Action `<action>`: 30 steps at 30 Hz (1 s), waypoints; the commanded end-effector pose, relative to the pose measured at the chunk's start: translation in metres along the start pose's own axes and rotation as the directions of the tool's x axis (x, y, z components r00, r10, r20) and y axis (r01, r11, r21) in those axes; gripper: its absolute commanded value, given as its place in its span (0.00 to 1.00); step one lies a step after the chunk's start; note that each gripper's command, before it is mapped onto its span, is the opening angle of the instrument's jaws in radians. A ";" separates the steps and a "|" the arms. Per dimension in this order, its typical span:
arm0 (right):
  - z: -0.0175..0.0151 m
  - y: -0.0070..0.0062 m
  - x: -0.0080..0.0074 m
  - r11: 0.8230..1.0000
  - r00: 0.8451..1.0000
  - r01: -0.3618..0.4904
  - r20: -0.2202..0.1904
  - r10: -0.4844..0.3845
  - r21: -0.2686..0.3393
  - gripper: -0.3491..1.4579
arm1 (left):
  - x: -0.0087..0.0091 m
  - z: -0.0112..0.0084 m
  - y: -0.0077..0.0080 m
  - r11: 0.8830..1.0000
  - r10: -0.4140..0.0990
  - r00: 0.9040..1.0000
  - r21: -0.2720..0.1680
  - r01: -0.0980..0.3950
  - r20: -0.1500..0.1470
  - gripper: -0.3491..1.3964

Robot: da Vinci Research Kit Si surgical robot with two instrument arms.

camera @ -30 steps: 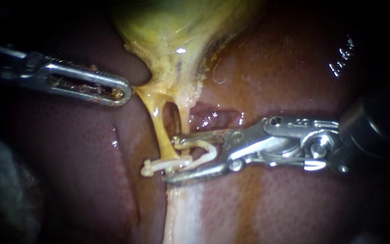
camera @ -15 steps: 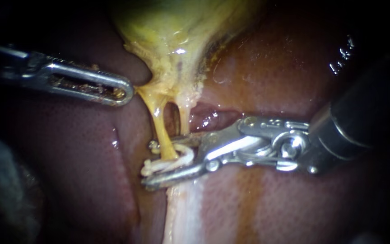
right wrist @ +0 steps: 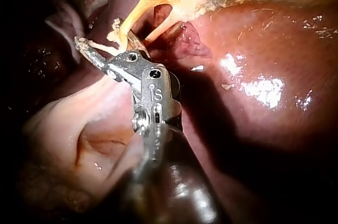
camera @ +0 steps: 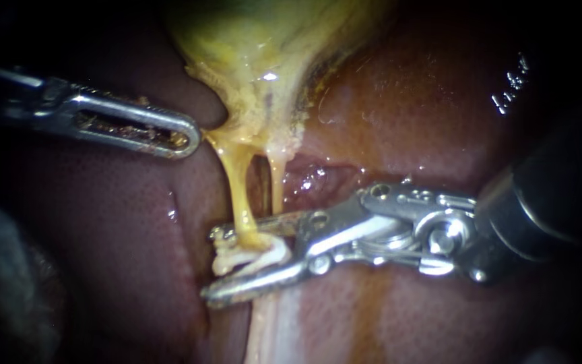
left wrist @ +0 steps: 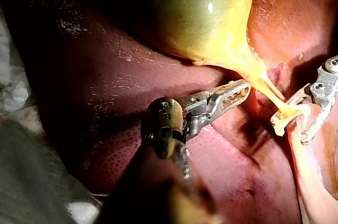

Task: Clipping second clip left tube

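Note:
The yellow-green gallbladder (camera: pixel 264 47) narrows into two tubes. The yellow left tube (camera: pixel 240 192) and the paler right tube (camera: pixel 276 182) run down side by side. My right instrument (camera: pixel 213 266) reaches in from the right. Its jaws stand open astride the left tube, one on each side. A white clip (camera: pixel 250 256) lies bunched between them at the tube's lower end. The right wrist view shows the same clip (right wrist: pixel 103 48) between the jaws. My left instrument (camera: pixel 186 138) holds the gallbladder's neck, its jaws shut on the yellow tissue and drawing it sideways (left wrist: pixel 240 91).
Dark red liver (camera: pixel 405 114) surrounds the tubes. A raw red patch (camera: pixel 311 178) lies right of the right tube. A pale band of tissue (camera: pixel 274 323) runs down below the clip. Grey cloth (left wrist: pixel 21 155) lies beside the liver.
My right instrument has slid leftward; its jaws, already at the left tube a second ago, now reach further past it, with the clip carried along. The left instrument has stayed put.

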 end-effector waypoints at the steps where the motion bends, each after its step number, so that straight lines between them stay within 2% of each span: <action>1: 0.0001 -0.0003 0.0001 1.000 1.000 0.001 -0.001 -0.001 0.005 0.46 | 0.0000 0.0000 0.0000 1.000 0.001 1.000 0.000 -0.001 0.000 0.00; 5: 0.0004 -0.0010 0.0006 1.000 1.000 0.002 -0.003 -0.002 0.020 0.45 | 0.0000 0.0000 0.0000 1.000 0.001 1.000 0.000 -0.001 0.000 0.00; 10: 0.0001 -0.0007 0.0006 1.000 1.000 0.003 0.002 -0.003 0.030 0.39 | 0.0000 0.0000 -0.0001 1.000 0.001 1.000 -0.001 -0.001 0.000 0.00; 15: -0.0006 -0.0006 0.0003 0.999 1.000 -0.025 0.004 0.025 0.033 0.22 | 0.0000 0.0000 -0.0001 1.000 0.001 1.000 0.000 -0.001 0.000 0.00; 20: -0.0009 -0.0006 0.0001 0.998 0.999 -0.055 0.005 0.054 0.034 0.11 | 0.0000 0.0000 -0.0001 1.000 0.001 1.000 0.000 -0.001 0.000 0.00; 23: -0.0011 -0.0006 0.0000 0.993 0.994 -0.113 0.009 0.113 0.036 0.00 | 0.0000 0.0000 -0.0001 1.000 0.001 1.000 0.000 -0.001 0.000 0.00; 25: -0.0014 -0.0006 -0.0001 0.987 0.988 -0.154 0.015 0.153 0.041 0.00 | 0.0000 0.0000 -0.0001 1.000 0.001 1.000 0.000 -0.001 0.000 0.00; 30: -0.0013 -0.0007 -0.0003 0.985 0.987 -0.163 0.029 0.161 0.062 0.00 | 0.0000 0.0000 -0.0001 1.000 0.001 1.000 0.000 -0.001 0.000 0.00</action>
